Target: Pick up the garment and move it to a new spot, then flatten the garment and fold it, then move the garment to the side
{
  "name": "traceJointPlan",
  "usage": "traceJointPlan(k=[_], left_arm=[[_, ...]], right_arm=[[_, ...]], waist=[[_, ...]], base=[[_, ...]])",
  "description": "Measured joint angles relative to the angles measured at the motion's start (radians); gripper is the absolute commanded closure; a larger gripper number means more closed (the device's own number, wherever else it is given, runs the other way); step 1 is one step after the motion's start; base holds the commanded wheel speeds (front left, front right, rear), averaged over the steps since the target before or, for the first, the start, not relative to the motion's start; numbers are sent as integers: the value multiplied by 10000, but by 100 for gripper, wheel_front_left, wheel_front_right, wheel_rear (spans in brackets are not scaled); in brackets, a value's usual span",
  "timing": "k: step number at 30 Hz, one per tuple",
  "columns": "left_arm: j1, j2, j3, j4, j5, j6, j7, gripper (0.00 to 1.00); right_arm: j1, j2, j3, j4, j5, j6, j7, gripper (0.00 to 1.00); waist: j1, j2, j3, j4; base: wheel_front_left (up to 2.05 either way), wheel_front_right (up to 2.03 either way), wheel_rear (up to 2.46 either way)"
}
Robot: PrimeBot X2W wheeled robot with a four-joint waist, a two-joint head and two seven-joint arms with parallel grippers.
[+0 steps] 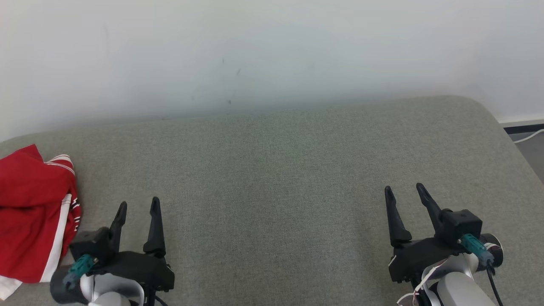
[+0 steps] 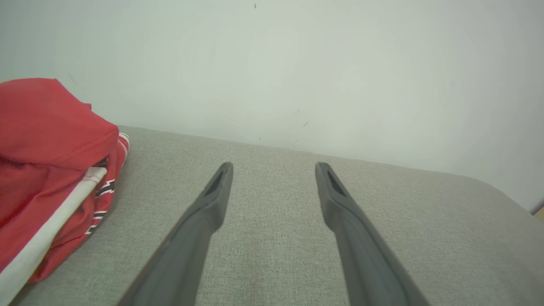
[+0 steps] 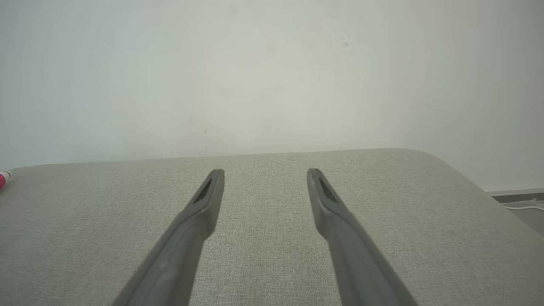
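A red garment (image 1: 32, 212) with white stripes lies crumpled at the far left edge of the grey padded surface (image 1: 272, 170). My left gripper (image 1: 139, 203) hovers just to the right of it, open and empty, fingers pointing toward the wall. In the left wrist view the garment (image 2: 46, 170) bulges at the left, apart from the open gripper (image 2: 274, 166). My right gripper (image 1: 403, 189) stands open and empty over the right part of the surface. In the right wrist view the open gripper (image 3: 265, 172) has bare fabric between its fingers, and a sliver of the garment (image 3: 3, 179) shows at the left edge.
A pale wall (image 1: 272, 55) rises directly behind the surface. The surface's rounded right corner (image 1: 488, 110) drops off to a floor with a white cable (image 1: 529, 136). Bare grey fabric lies between the two grippers.
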Motion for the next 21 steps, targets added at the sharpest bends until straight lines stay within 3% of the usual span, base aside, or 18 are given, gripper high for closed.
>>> traceJointPlan(k=[7, 21], left_arm=[[-187, 121, -127, 27, 629, 54, -115, 0], [-170, -111, 512, 86, -150, 56, -109, 0]], right_arm=[[-18, -86, 36, -79, -362, 6, -92, 0], [26, 228, -738, -293, 1034, 481, -94, 0]], waist=[[0, 0, 20, 4], [0, 0, 90, 18]], base=[[0, 0, 0], [0, 0, 0]])
